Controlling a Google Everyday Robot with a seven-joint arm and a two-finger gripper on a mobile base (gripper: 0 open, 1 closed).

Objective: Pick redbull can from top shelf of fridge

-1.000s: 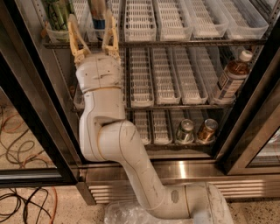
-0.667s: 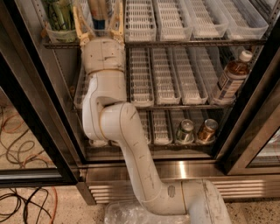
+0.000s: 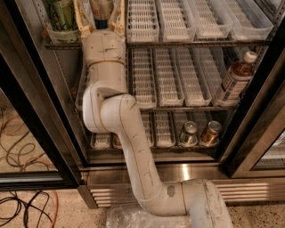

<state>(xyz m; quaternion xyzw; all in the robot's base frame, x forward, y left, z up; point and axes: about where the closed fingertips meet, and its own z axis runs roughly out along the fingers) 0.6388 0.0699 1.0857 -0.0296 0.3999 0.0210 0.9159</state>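
The redbull can (image 3: 101,12) stands at the front left of the top shelf (image 3: 200,43) of the fridge (image 3: 40,111). Only its lower part shows, dark blue at the base, and its lid is cut off by the frame edge. My gripper (image 3: 100,18) reaches up into that shelf, with one cream finger (image 3: 83,20) left of the can and the other (image 3: 117,17) right of it. The fingers are spread and straddle the can. I cannot tell whether they touch it. A wider green-patterned can (image 3: 62,15) stands just to the left.
White slotted trays (image 3: 142,20) line all three racks. A brown-labelled bottle (image 3: 236,78) leans on the middle shelf at right. Two short cans (image 3: 189,132) (image 3: 210,132) stand on the bottom shelf. Black door frames flank the opening. Cables (image 3: 18,147) lie on the floor at left.
My arm has pushed up and deeper into the top shelf. The fingers have moved from in front of the can to either side of it.
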